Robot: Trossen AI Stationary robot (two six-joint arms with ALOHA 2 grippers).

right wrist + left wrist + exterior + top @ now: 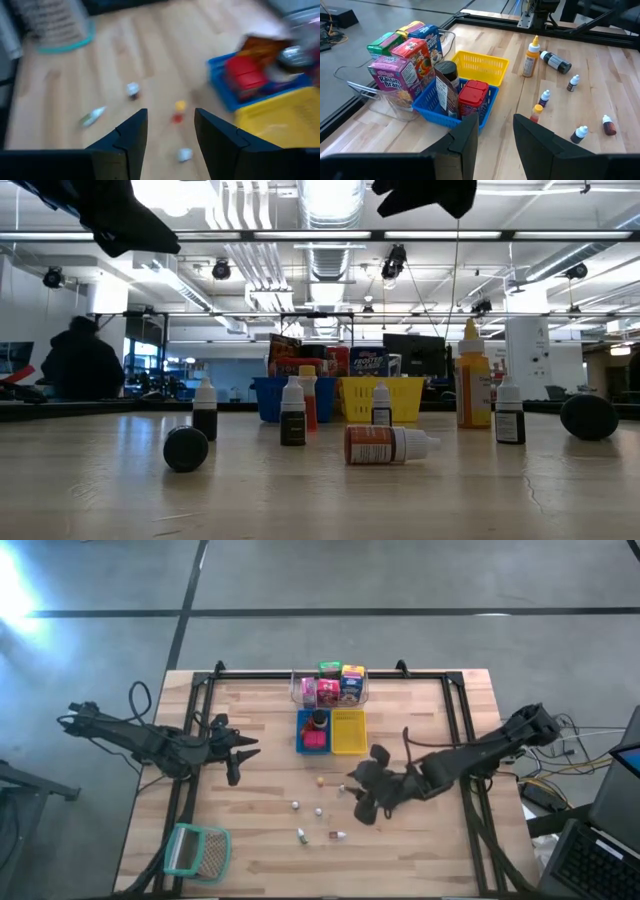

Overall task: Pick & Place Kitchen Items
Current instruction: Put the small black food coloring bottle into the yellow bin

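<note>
Several small bottles (318, 811) are left mid-table, awaiting sorting, while the empty right gripper (170, 137), jaws apart, is poised above

Table: pale wood top (260, 830) with a black frame along its edges, standing on a grey floor
Clear tub: (298, 692) at 12 o'clock, holding pink, green, orange and blue packets (330, 685)
Blue tray: (301, 732) just 6 o'clock of the tub, holding a dark jar (319, 719) and a pink item
Yellow tray: (348, 730) touching the blue tray on its 3 o'clock side
Small bottles: (318, 812) scattered near the table's middle and toward 6 o'clock, well apart from one another
Mesh basket: teal-rimmed (197, 852), at 8 o'clock near the table corner
Left gripper: (240, 762) at 9 o'clock, over bare wood, fingers apart
Right gripper: (365, 802) at 4 o'clock, just beside the bottles; fingers part open
</note>
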